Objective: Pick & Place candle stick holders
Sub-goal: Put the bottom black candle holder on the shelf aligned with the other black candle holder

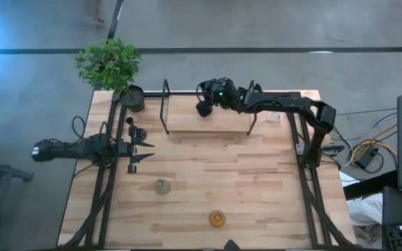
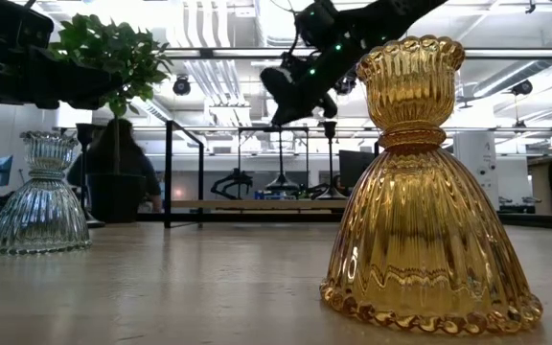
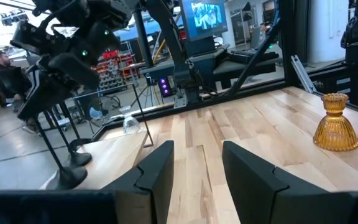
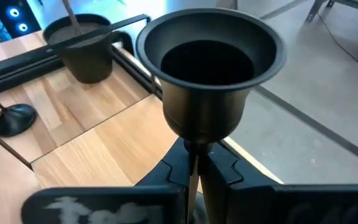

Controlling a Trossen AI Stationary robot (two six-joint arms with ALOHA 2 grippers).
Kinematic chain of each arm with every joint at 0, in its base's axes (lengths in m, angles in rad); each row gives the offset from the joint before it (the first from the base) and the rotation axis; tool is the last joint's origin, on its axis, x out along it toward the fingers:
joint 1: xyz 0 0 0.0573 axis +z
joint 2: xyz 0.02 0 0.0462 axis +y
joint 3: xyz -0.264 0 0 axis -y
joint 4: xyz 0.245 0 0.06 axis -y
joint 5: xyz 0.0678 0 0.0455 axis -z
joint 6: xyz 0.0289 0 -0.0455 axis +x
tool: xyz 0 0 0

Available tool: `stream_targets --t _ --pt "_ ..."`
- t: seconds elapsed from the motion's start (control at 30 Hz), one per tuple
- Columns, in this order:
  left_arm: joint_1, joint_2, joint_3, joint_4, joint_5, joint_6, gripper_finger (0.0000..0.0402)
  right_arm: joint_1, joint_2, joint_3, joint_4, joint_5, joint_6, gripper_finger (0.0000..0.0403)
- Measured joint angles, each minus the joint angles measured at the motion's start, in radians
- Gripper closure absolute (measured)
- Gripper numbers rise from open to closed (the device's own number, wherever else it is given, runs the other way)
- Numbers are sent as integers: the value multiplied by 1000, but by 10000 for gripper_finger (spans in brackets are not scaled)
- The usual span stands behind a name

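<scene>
- Between the fingers of the right tool (image 4: 194, 177), a black candle stick holder (image 4: 210, 74) is pinched by its thin stem, with its cup just above the fingers.
- Over the far part of the desk (image 1: 243, 188), the right tool hangs above a black wire frame (image 1: 187, 111) and carries this holder in the air.
- Beside the left edge of the desk, the left tool (image 1: 144, 150) has its 2 fingers (image 3: 160, 168) spread, with nothing between them.
- Close to the left tool stands 1 more black holder (image 1: 137, 132).
- Well in front of the left tool, a grey-green glass holder (image 1: 162, 186) stands upright on the desk.
- Further from both tools, near the front edge, an amber glass holder (image 2: 420, 192) stands upright.
- Near the far left corner stands a black pot with a green plant (image 1: 114, 70).
</scene>
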Motion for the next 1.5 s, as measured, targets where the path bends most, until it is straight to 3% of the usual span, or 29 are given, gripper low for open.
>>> stream_targets --t 0.93,1.1,1.5 --pt "0 0 0 0 0 0 258 4 24 20 -47 117 96 391" --pt "0 0 0 0 0 0 258 25 20 8 -44 200 111 391" --pt "0 0 0 0 0 0 258 28 16 -13 -25 215 150 391"
